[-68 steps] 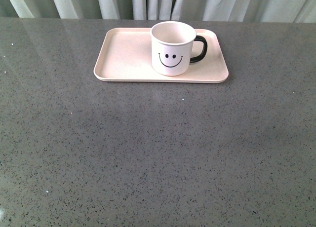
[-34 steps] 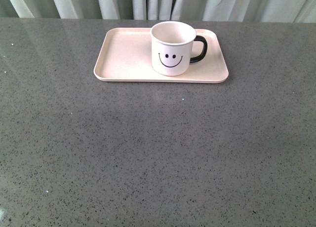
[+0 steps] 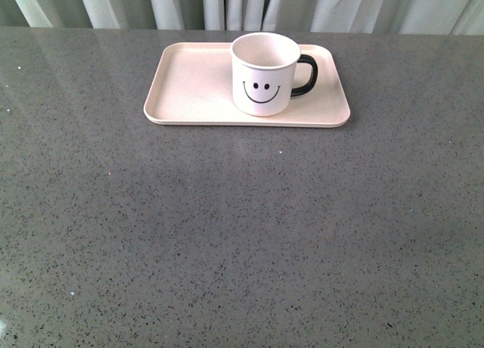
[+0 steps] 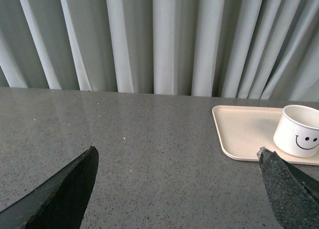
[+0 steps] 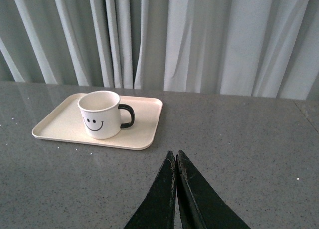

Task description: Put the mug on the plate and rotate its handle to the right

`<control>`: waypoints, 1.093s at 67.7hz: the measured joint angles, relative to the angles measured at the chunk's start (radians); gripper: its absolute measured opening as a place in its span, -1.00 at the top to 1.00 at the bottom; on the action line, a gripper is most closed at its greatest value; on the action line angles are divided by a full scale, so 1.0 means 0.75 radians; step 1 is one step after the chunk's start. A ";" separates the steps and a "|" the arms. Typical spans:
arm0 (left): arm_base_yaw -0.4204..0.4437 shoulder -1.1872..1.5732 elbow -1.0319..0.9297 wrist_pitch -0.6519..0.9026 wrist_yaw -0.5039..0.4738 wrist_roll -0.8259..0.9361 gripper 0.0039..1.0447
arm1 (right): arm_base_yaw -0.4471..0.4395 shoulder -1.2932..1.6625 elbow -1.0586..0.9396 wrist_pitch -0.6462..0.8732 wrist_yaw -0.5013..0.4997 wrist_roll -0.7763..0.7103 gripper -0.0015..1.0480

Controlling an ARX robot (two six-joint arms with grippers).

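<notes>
The white mug (image 3: 264,76) with a black smiley face stands upright on the right half of the pale pink-cream plate (image 3: 193,83) at the far side of the table. Its black handle (image 3: 305,77) points right in the front view. Neither arm shows in the front view. My left gripper (image 4: 177,157) is open and empty above bare table, with the plate (image 4: 239,132) and mug (image 4: 299,132) off to one side. My right gripper (image 5: 175,154) is shut and empty, well short of the plate (image 5: 144,122) and mug (image 5: 101,115).
The grey speckled table (image 3: 242,234) stretches from the plate to the near edge. Pale pleated curtains (image 3: 242,4) hang just behind the table's far edge.
</notes>
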 joint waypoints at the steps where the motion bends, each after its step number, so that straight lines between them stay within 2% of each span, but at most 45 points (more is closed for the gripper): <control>1: 0.000 0.000 0.000 0.000 0.000 0.000 -0.83 | 0.000 0.000 0.000 0.000 -0.001 0.000 0.97; 3: 0.000 0.000 0.000 0.000 0.000 0.000 -0.83 | 0.000 0.000 0.000 0.000 0.000 -0.001 0.96; 37: 0.000 0.000 0.000 0.000 0.000 0.000 -0.83 | 0.000 -0.002 0.000 -0.001 -0.001 0.001 -0.83; 74: 0.000 0.000 0.000 0.000 0.000 0.000 -0.83 | 0.000 -0.002 0.000 -0.002 -0.001 0.001 -0.82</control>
